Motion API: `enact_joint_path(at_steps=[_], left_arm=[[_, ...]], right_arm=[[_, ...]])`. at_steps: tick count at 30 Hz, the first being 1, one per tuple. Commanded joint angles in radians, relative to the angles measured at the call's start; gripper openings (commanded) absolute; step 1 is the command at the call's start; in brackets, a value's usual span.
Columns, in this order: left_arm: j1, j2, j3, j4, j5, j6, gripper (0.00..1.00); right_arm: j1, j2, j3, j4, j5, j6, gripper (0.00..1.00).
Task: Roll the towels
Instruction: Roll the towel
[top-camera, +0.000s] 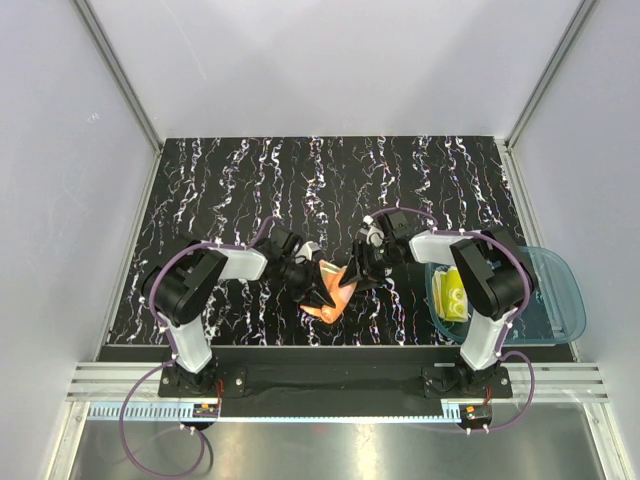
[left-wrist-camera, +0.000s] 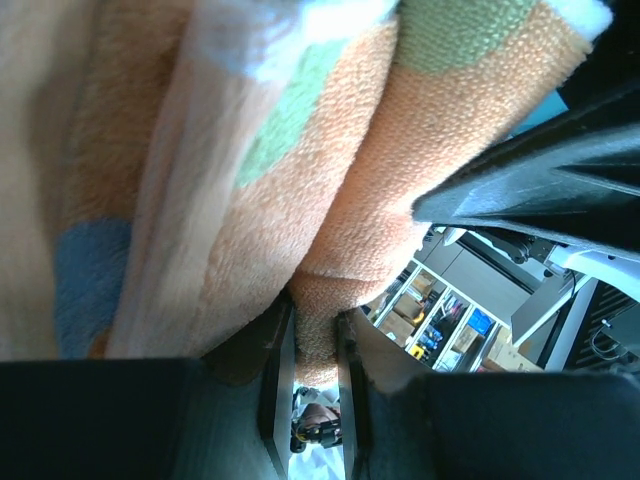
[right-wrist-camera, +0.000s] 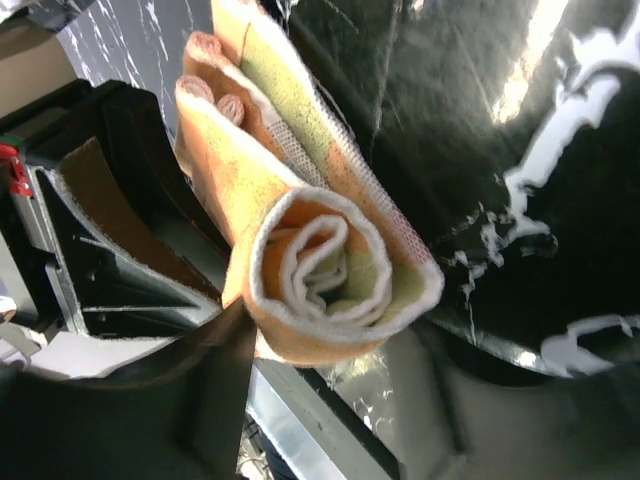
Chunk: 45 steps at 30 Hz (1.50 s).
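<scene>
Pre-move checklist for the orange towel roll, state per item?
1. Orange polka-dot towel rolled at its end: ok, a spiral shows in the right wrist view.
2. Left gripper clamped on the towel: ok.
3. Right gripper closed on the roll: cannot tell, fingers flank it.
4. Far layers tucked in: not ok, loose folds trail behind the spiral.
5. Yellow towel in the blue tray: ok.

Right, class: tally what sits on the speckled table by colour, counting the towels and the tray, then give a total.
Orange: 1, the orange towel, partly rolled, between the two arms.
Yellow: 1, the yellow towel, lying in the tray.
Blue: 1, the tray at the right edge.
Total: 3
</scene>
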Motion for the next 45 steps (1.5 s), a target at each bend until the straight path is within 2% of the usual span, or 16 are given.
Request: enact_joint_path(at_steps=[1, 5, 7, 11, 14, 18, 27, 34, 45], left_arm=[[0.012, 0.012, -0.014, 0.002, -0.020, 0.010, 0.13], [0.012, -0.014, 0.008, -0.088, -0.081, 0.064, 0.21], [0.012, -0.024, 0.034, -0.172, -0.153, 0.093, 0.29], [0.011, -0.059, 0.068, -0.272, -0.254, 0.150, 0.40], [0.003, -0.100, 0.100, -0.355, -0.349, 0.179, 0.47], [-0.019, -0.157, 0.172, -0.507, -0.522, 0.216, 0.50], [-0.225, -0.303, 0.359, -0.694, -0.947, 0.267, 0.50], [-0.397, -0.277, 0.405, -0.702, -1.005, 0.284, 0.50], [-0.500, -0.180, 0.399, -0.644, -1.009, 0.233, 0.50]], right_arm=[[0.024, 0.043, -0.020, 0.083, -0.013, 0.024, 0.53], [0.030, 0.059, 0.004, 0.053, -0.002, 0.018, 0.37], [0.033, 0.060, 0.018, 0.019, 0.028, 0.001, 0.27], [0.047, 0.065, 0.079, -0.102, 0.094, -0.027, 0.19], [0.069, 0.070, 0.116, -0.163, 0.137, -0.039, 0.16], [0.096, 0.080, 0.159, -0.223, 0.182, -0.051, 0.15], [0.130, 0.091, 0.234, -0.314, 0.225, -0.056, 0.14], [0.131, 0.103, 0.270, -0.352, 0.239, -0.063, 0.13], [0.133, 0.125, 0.290, -0.367, 0.243, -0.070, 0.13]])
